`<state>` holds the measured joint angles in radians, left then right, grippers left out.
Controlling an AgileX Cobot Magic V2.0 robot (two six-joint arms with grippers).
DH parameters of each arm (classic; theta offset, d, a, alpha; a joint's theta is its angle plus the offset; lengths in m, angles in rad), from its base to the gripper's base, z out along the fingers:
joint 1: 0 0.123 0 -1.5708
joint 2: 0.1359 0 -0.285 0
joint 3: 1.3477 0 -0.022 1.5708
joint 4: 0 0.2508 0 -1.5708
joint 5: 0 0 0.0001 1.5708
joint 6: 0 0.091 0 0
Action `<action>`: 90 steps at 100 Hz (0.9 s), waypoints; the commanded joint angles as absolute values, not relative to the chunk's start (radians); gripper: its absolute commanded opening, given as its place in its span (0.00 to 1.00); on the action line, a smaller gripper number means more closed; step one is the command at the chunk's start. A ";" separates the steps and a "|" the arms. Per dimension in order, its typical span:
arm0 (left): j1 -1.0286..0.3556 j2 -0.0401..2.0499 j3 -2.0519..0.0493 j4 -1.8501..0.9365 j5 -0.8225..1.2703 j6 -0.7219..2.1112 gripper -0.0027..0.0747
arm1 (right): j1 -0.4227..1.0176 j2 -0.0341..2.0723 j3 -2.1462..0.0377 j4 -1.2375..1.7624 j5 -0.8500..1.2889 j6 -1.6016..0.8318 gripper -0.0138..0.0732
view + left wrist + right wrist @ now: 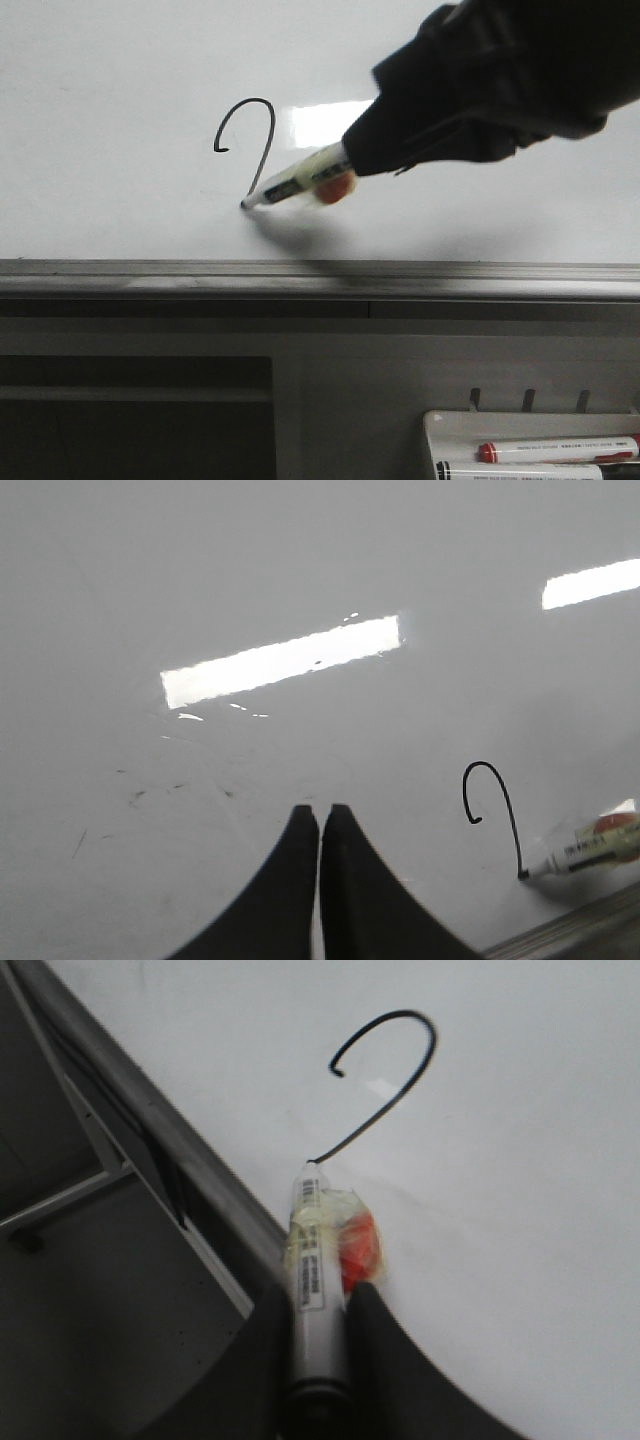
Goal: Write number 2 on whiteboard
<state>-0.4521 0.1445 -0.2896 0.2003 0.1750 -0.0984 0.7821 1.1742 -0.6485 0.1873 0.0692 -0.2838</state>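
The right hand (318,1305) is clenched on a white marker (297,181), whose tip touches the whiteboard (120,80) at the foot of a partly drawn number 2 (250,135). Only the hooked top curl and the slanted stem are there; no base stroke shows. The stroke sits near the board's grey lower edge rail (300,278). The left hand (320,825) hangs in front of the board with its fingers pressed together, gripping nothing. Two more markers lie in a small white tray (440,430) below the rail.

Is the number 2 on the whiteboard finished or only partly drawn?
Partly drawn: the number 2 has its curl and slanted stem, no base stroke yet.
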 commanded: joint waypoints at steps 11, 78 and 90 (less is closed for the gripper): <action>-0.447 0.156 -0.318 0.199 0.104 -0.108 0.01 | 0.819 1.235 -0.692 0.187 -0.030 -0.293 0.08; -0.450 0.156 -0.318 0.188 0.088 -0.108 0.01 | 0.712 0.935 -0.583 0.248 0.127 -0.293 0.08; -0.450 0.156 -0.318 0.181 0.039 -0.108 0.05 | 0.796 0.884 -0.609 0.252 0.142 -0.293 0.08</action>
